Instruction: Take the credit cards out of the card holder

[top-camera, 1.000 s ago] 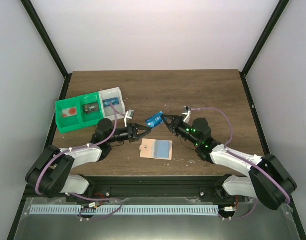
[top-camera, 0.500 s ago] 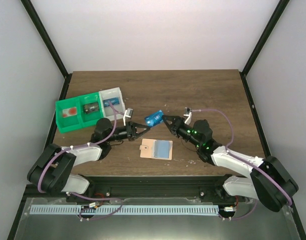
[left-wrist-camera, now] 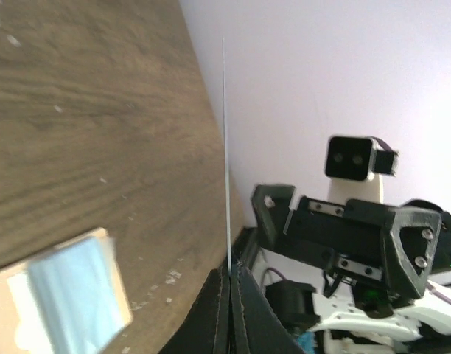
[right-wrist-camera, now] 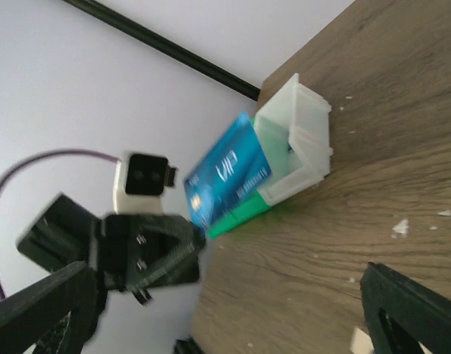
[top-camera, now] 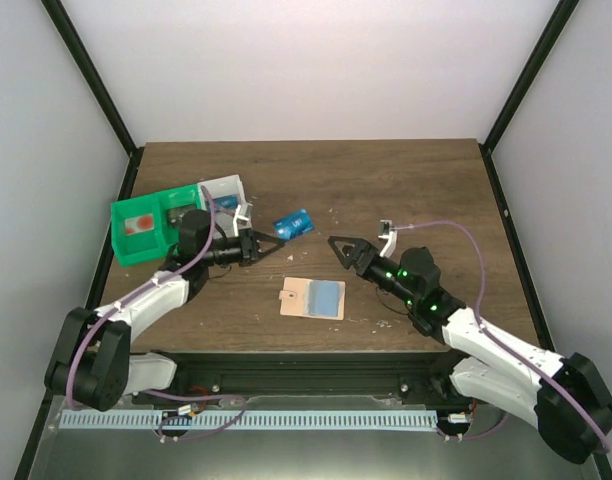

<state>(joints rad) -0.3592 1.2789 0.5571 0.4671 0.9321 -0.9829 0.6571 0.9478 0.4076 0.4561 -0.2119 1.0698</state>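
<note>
- One blue card [top-camera: 293, 223] is out of the card holder [top-camera: 313, 298]. It hangs in the air over the middle of the bench [top-camera: 386, 180], far of the holder and clear of it.
- The left tool [top-camera: 267, 239] is pinching that card by one end. My left wrist view shows the card edge-on as a thin line, with the two fingers pressed together on its lower edge.
- The card holder lies flat on the bench near the arms, between the two tools, and nothing is touching it. Its blue panel faces up.
- I cannot tell from here whether more cards are tucked inside, so I judge the task as started but not proven finished. The held card has to be set down and the holder checked.
- The right tool [top-camera: 338, 246] hovers just right of the card. Its fingers are spread wide and hold nothing.
- My count: two cards in sight, one holder, two tools.
- At the far left stand one green bin [top-camera: 136, 228] and one white bin [top-camera: 229, 190], side by side, with the left arm partly over them.
</note>
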